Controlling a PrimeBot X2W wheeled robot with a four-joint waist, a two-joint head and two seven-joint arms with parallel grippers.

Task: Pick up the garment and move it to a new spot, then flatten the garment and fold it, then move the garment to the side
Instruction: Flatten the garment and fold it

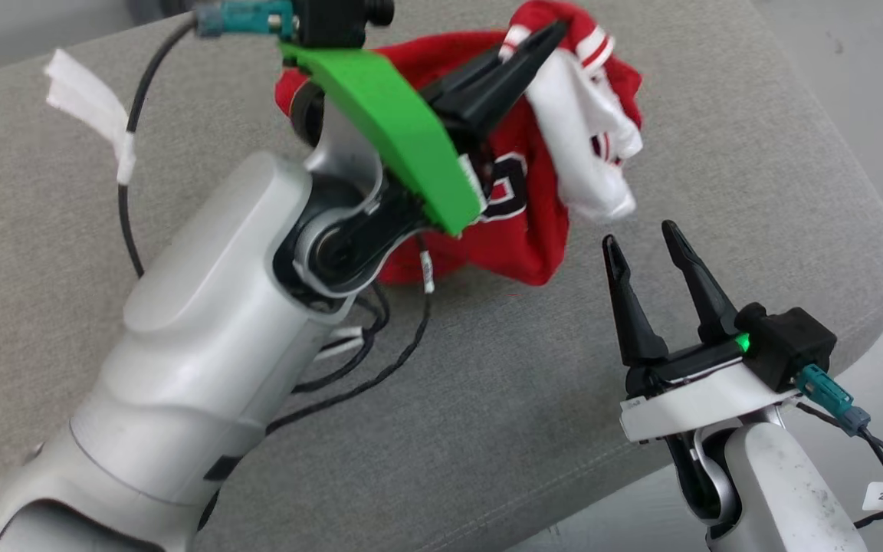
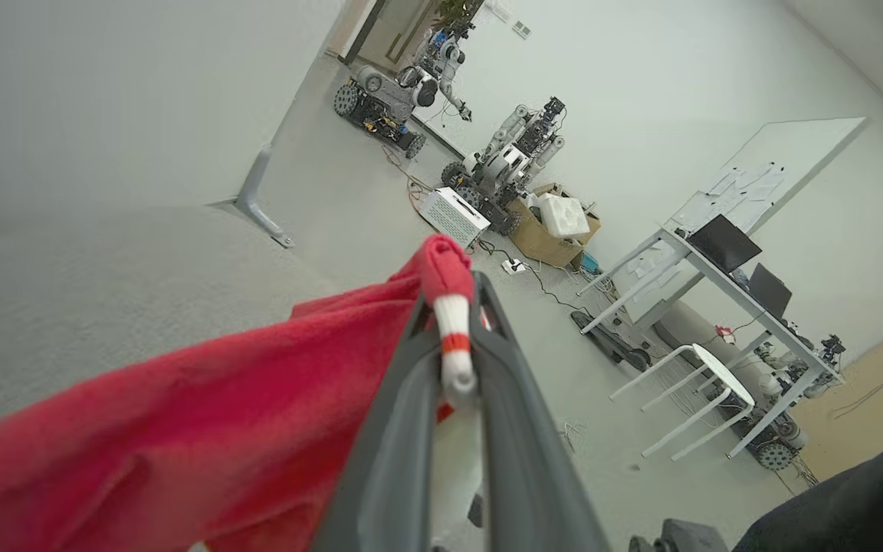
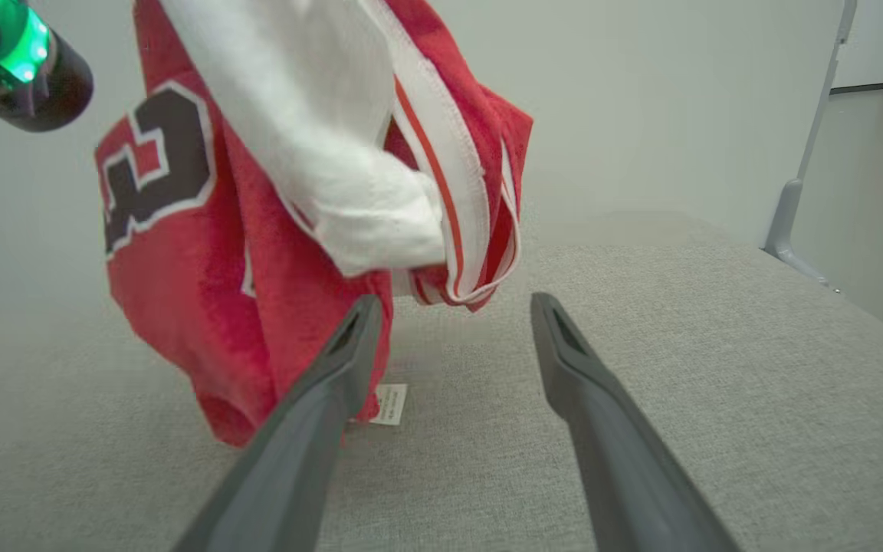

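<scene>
garment [image 1: 518, 230] hangs bunched — bare cushion [image 1: 487, 429] before it

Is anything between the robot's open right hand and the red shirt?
No. In the head view, just bare grey cushion separates the right gripper from the red shirt.

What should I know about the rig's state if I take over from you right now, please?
Left hand: shut on the trimmed edge of the red jersey.
Right hand: open, empty, just beside the jersey.
Jersey: bunched, hanging from the left hand over the grey cushion; whether its lower end touches is unclear.
Done: garment grasped.
Left: move it to a new spot, flatten, fold, set aside.
</scene>
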